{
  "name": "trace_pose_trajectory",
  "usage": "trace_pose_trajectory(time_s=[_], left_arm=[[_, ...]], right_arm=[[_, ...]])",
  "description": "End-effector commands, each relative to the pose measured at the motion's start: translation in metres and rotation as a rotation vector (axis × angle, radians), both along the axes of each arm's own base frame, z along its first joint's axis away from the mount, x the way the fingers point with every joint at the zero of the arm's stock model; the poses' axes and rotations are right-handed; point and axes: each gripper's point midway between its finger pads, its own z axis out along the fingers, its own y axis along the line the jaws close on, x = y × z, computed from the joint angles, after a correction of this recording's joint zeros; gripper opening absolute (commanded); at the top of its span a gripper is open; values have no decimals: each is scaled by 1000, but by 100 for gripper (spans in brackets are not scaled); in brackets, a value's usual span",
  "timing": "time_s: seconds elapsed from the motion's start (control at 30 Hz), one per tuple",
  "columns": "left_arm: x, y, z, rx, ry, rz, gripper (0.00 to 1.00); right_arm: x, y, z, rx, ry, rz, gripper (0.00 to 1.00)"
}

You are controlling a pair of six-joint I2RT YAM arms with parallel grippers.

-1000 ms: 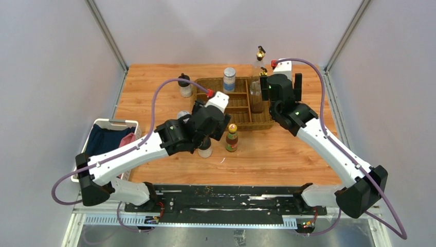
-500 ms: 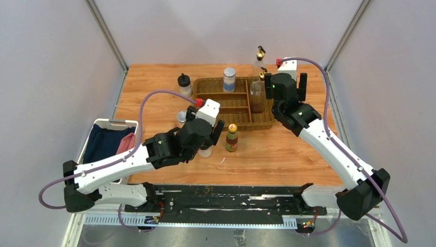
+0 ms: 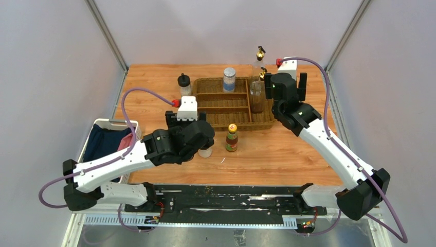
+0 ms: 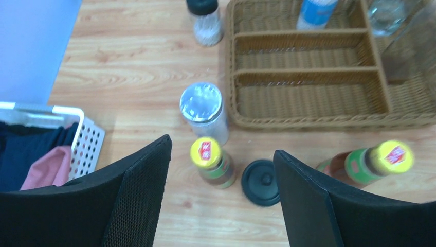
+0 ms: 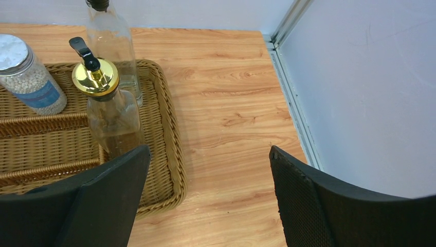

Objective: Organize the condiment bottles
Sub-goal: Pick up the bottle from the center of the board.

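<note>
**Both grippers open and empty; 2 bottles stand in the tray**

The clock is set on the top view, with 12 o'clock at the far wall. The wicker tray (image 3: pixel 247 125) sits on the table (image 3: pixel 288 149) toward 12 o'clock. A blue-labelled shaker (image 3: pixel 229 78) stands in its far compartment. A gold-spouted cruet (image 5: pixel 110 116) stands upright in the long compartment on the 3 o'clock side. The second cruet (image 3: pixel 260 57) stands at the tray's 1 o'clock rim; whether it is inside or outside, I cannot tell. A black-lidded jar (image 3: pixel 184 85) stands on the table off the tray's 10 o'clock corner.

The left gripper (image 4: pixel 222 148) hangs above the table at the tray's 7 o'clock, jaws wide apart, holding nothing. Below it a silver-lidded shaker (image 4: pixel 202 105) stands just beside the tray's 9 o'clock rim. A sauce bottle (image 4: pixel 211 162) is at the shaker's 6 o'clock, and a second black-lidded jar (image 4: pixel 262 181) is at that bottle's 3 o'clock. The second sauce bottle (image 3: pixel 232 138) stands near the tray's 6 o'clock edge. The right gripper (image 5: pixel 210 152) hangs over the tray's 3 o'clock rim, jaws spread wide and empty.
</note>
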Motion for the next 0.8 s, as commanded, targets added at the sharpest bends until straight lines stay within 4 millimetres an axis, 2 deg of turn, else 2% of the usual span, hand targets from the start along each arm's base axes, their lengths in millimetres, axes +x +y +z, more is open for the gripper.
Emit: trace_pose_trajectory(time_s=[0.0, 0.1, 0.2, 0.3, 0.53, 0.77], left_arm=[[-11, 29, -19, -109, -25, 87, 79], [-19, 46, -32, -129, -57, 107, 79], [-27, 52, -37, -124, -103, 90, 79], [-30, 50, -45, -93, -118, 70, 79], [-32, 29, -64, -40, -132, -12, 77], [-29, 31, -78, -69, -190, -20, 73]], right_arm=[[-3, -4, 8, 23, -15, -4, 90], [-3, -2, 2, 26, -6, 8, 90], [-2, 1, -1, 28, 0, 16, 90], [-1, 3, -4, 31, 5, 23, 90], [0, 4, -7, 29, 7, 29, 90], [2, 4, -8, 25, 2, 31, 90]])
